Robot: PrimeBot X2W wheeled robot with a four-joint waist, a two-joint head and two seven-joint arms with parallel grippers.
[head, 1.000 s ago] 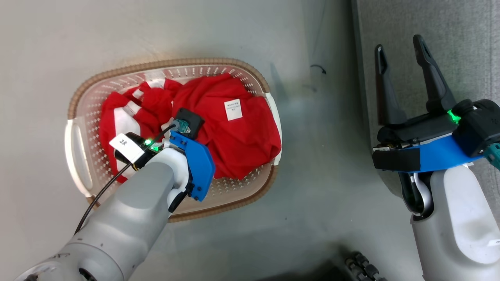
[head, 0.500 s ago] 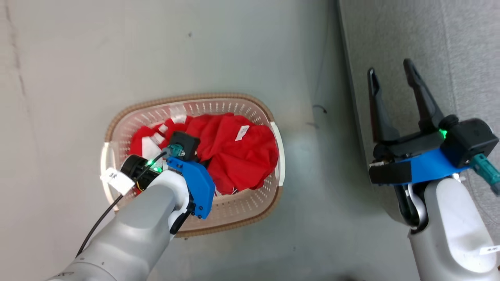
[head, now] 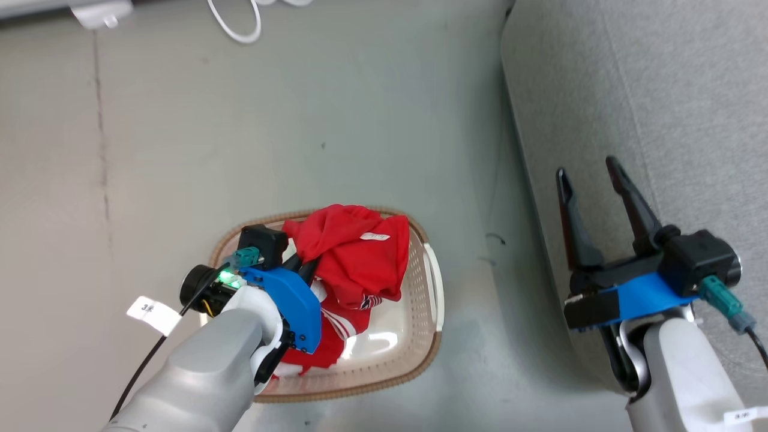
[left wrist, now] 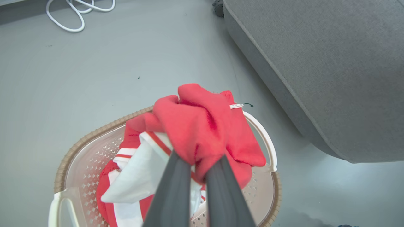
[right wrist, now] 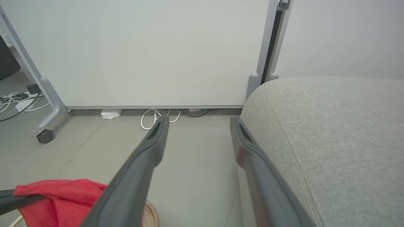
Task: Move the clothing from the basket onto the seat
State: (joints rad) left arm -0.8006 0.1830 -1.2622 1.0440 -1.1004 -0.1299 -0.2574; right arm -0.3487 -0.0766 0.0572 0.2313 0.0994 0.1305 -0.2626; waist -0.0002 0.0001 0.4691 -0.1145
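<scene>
- The left gripper point(left wrist: 202, 166) is clamped tight on a bunch of the clothing point(left wrist: 197, 126), red fabric pinched between its two dark fingers in the lower middle of the left wrist view.
- In the head view the clothing point(head: 354, 258) sits at lower centre, its gripped fold raised above the basket point(head: 384, 355). A white tag point(head: 375, 237) shows on top.
- Red and white-striped fabric hangs down from the fold into the basket's left half. The right part of the basket bottom is bare.
- The basket stands on the grey floor point(head: 300, 120), near the seat point(head: 660, 90) but apart from it.
- The seat takes up the right side of the head view and the upper right of the left wrist view.
- The right gripper point(head: 587, 174) is at the lower right of the head view over the seat's edge. Its fingers are spread wide with nothing between them.
- A white cable point(head: 240, 30) lies coiled on the floor at the top edge.
- In the right wrist view a pale panel point(right wrist: 142, 47) stands behind the floor.
</scene>
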